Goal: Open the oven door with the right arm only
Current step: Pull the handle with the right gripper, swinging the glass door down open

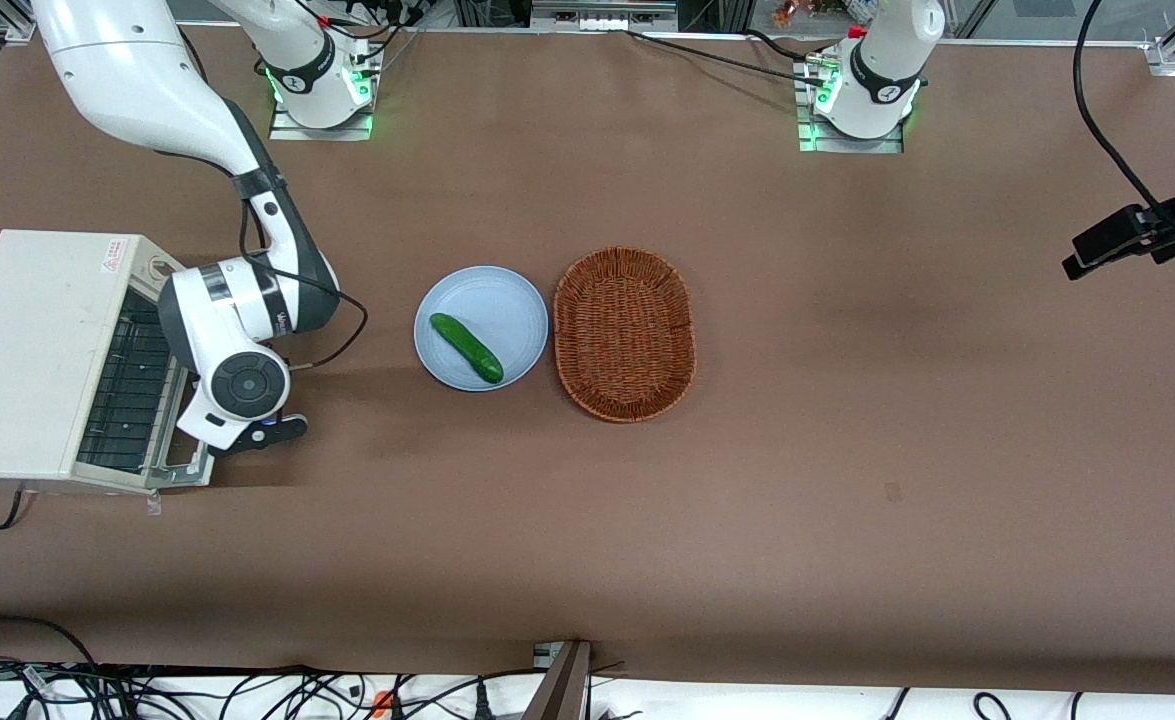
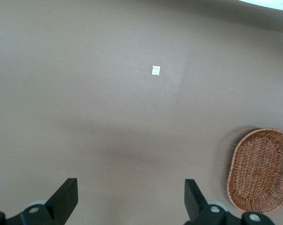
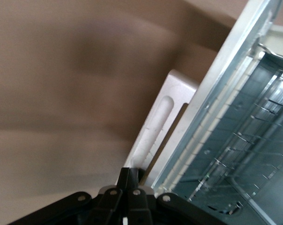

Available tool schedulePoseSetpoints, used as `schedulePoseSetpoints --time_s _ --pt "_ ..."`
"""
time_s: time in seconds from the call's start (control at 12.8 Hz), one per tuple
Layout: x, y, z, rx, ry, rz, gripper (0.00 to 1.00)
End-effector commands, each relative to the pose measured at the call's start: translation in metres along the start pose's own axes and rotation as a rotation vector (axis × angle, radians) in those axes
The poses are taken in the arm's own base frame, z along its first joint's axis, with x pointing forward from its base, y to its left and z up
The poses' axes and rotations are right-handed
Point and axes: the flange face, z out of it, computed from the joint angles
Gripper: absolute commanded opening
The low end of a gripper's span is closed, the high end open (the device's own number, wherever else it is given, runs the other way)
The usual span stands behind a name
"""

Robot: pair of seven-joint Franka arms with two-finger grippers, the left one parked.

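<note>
Brown table (image 1: 847, 420), claw (image 3: 128, 183) by oven door (image 3: 235, 108).

White oven (image 1: 32, 355) at the working arm's end of the table, oven door (image 1: 162, 440) swung open, wire rack (image 1: 127, 385) exposed, right arm (image 1: 237, 340) bent over the opening, gripper (image 1: 209, 447) low at the door, cucumber (image 1: 466, 347) on blue plate (image 1: 517, 300) mid-table, wicker basket (image 1: 624, 333) just beside.

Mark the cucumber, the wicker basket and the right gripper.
cucumber (image 1: 466, 347): front view, middle of its green body, on the blue plate.
wicker basket (image 1: 624, 262): front view, woven rim.
right gripper (image 3: 128, 180): right wrist view, shut fingertips by the oven door's edge.
</note>
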Motion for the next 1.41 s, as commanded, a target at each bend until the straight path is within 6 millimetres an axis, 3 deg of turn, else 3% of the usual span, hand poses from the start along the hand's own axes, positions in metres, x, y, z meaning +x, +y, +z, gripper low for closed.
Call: schedulePoseSetpoints --time_s 0.0,0.63,0.86,1.18,1.33 --pt "0.014 0.028 0.05 -0.046 -0.02 0.005 0.0" --pt "0.024 0.022 0.077 -0.015 -0.017 0.004 0.0" --pt "0.025 0.015 0.076 0.045 -0.014 0.022 0.0" --pt "0.025 0.001 0.068 0.152 -0.018 0.048 0.0" --pt "0.029 0.003 0.043 0.232 -0.005 0.078 0.0"
